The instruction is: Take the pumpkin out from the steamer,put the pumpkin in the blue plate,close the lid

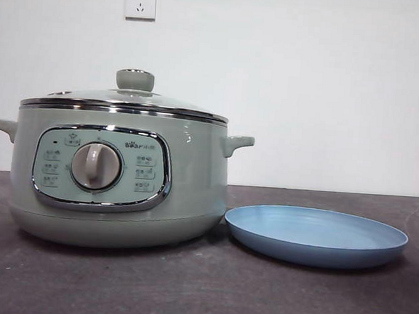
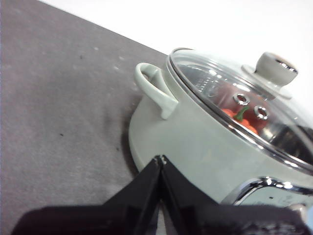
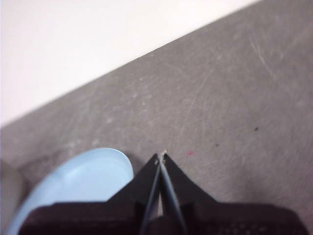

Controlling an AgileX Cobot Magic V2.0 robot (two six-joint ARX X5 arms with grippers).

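Note:
The pale green steamer (image 1: 119,173) stands at the left of the table with its glass lid (image 1: 128,98) on it. In the left wrist view the steamer (image 2: 195,142) shows with the lid (image 2: 234,98) shut, and the orange-red pumpkin (image 2: 244,120) is seen through the glass inside. The blue plate (image 1: 315,236) lies empty to the right of the steamer; its edge shows in the right wrist view (image 3: 83,181). My left gripper (image 2: 161,158) is shut and empty, beside the steamer. My right gripper (image 3: 162,155) is shut and empty, beside the plate. Neither arm shows in the front view.
The dark grey table (image 1: 201,292) runs to a white wall with two sockets (image 1: 140,3). The steamer's side handles (image 1: 237,143) stick out left and right.

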